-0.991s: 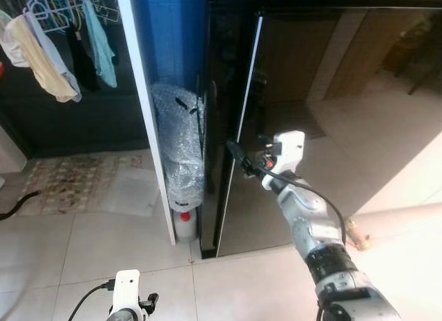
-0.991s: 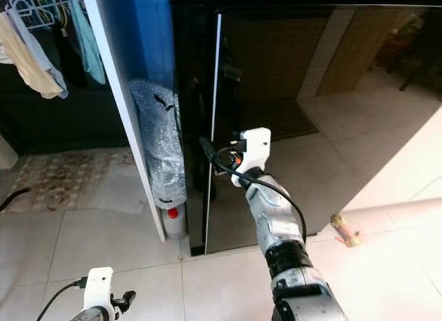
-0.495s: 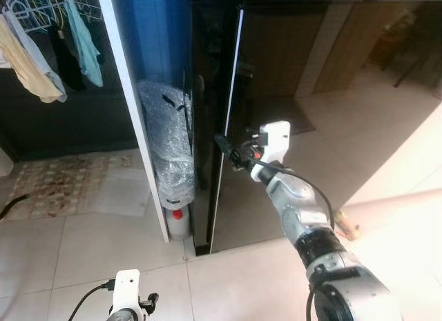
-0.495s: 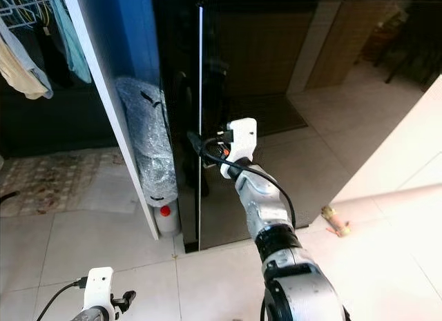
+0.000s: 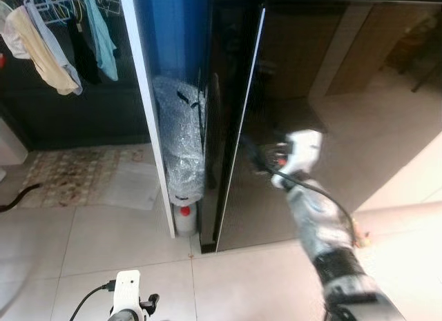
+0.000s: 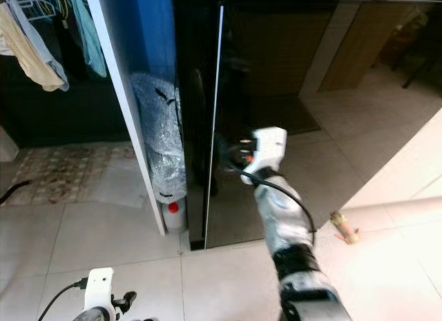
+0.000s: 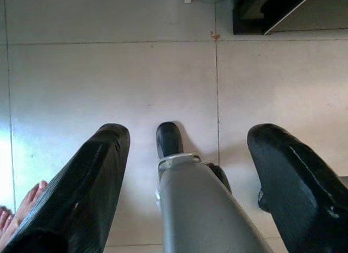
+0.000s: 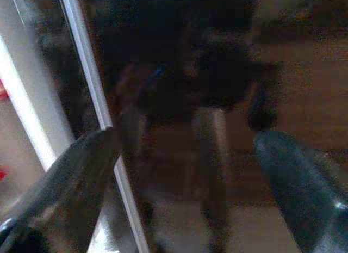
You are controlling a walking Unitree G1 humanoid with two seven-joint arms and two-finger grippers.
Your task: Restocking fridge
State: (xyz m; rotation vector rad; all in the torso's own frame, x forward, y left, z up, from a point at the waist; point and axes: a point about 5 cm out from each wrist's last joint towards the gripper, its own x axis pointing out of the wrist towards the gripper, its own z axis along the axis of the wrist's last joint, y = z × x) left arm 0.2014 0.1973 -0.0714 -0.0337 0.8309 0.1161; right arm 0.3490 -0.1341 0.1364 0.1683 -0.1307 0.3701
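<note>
1 upright black fridge door (image 5: pixel 304 93) (long axis vertical), right tool (image 6: pixel 235 154) spread, at its edge

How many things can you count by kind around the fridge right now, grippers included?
Fridge: 1, black and glossy
Bubble-wrapped bundle: 1
White bottle with red cap: 1
Floor mat: 1
Rack of hanging clothes: 1
Grippers: 2, right gripper at the fridge door edge, left gripper idle over the floor
Total: 7

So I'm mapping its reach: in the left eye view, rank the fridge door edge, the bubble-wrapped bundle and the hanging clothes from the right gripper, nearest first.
From the right gripper:
1. Fridge door edge, just to its left.
2. Bubble-wrapped bundle, further left, beside the fridge.
3. Hanging clothes, far upper left.
</note>
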